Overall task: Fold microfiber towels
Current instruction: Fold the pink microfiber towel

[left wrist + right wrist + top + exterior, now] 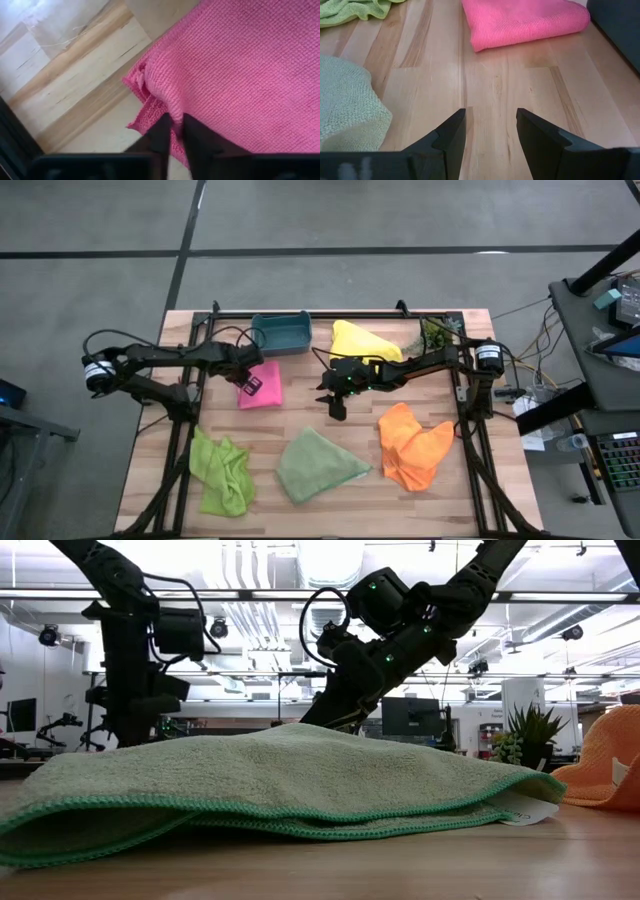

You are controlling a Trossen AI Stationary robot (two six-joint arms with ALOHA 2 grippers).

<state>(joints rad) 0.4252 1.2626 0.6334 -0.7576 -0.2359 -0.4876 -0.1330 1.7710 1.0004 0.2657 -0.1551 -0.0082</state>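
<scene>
Right now the left gripper [172,131] is pinching a corner of the pink towel [262,384], left of centre in the high view, just below the teal bin [281,332]. If that thin bite is catching only one layer, the fold could be slipping apart on a lift. Centre frame, the right gripper [490,132] is hovering over bare wood, fingers spread. Sage [315,465], lime [220,470], orange [412,445] and yellow [362,342] towels are lying apart, none obstructing.

no readable text, labels, brands or numbers anywhere
</scene>
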